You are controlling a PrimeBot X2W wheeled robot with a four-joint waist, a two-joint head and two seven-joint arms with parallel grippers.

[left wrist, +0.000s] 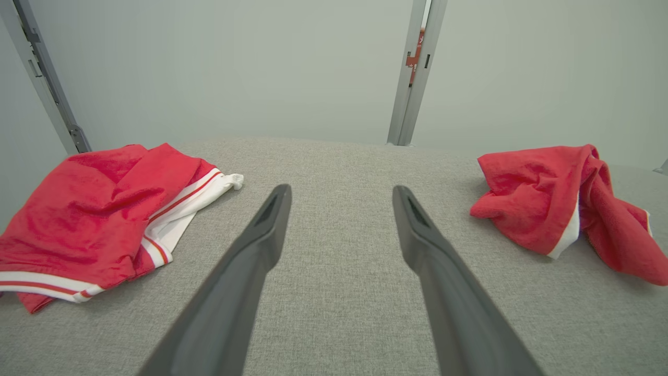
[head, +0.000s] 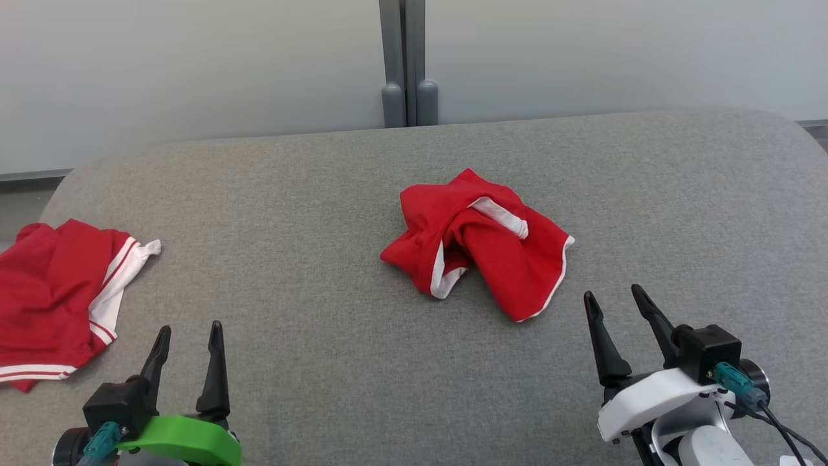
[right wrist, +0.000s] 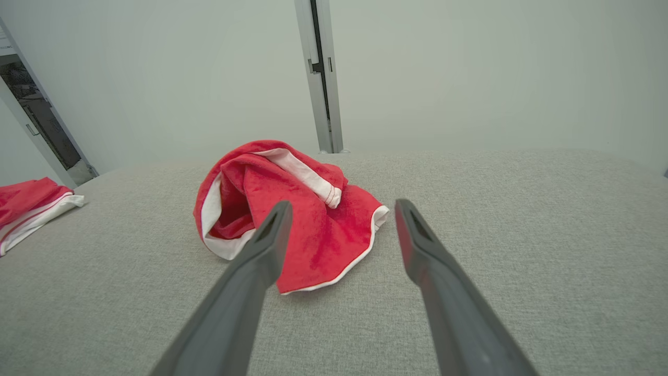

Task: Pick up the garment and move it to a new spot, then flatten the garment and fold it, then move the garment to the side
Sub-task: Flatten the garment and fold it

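A crumpled red garment [head: 491, 252] with white trim lies bunched near the middle of the grey fabric surface [head: 310, 194]. In the left wrist view the garment [left wrist: 532, 203] sits far to the right, and in the right wrist view the garment [right wrist: 323, 235] lies just ahead and left of the fingers. My right gripper [head: 613, 291] [right wrist: 343, 203] hovers open at the lower right, a short way from the cloth's near corner. At the lower left my left gripper [head: 190, 327] [left wrist: 342, 188] is open over bare surface with nothing between its fingers.
A second red garment with white striped bands [head: 52, 298] [left wrist: 94, 219] [right wrist: 26, 201] lies flatter at the left edge of the surface. A pale wall with a grey vertical post [head: 404, 65] stands behind the far edge.
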